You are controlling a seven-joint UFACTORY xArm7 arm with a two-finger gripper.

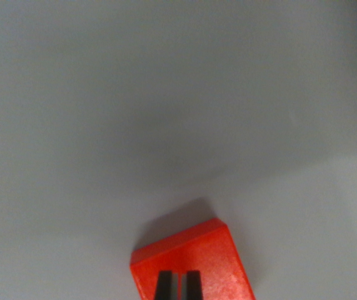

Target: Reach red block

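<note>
Gripper point(178, 286) fingertips nearly shut w/ thin gap, nothing held, sitting over red block point(194, 262) on grey table point(165, 112); ctr on block, descend slow.

One block, two fingers, one tabletop.

A single red block point(194, 265) lies at the bottom edge of the wrist view, partly cut off by the frame. Two dark fingers point(164, 285) show in front of it, side by side with a thin gap between them. One plain grey tabletop point(165, 112) fills the rest of the picture. No second block of any colour can be counted here.
</note>
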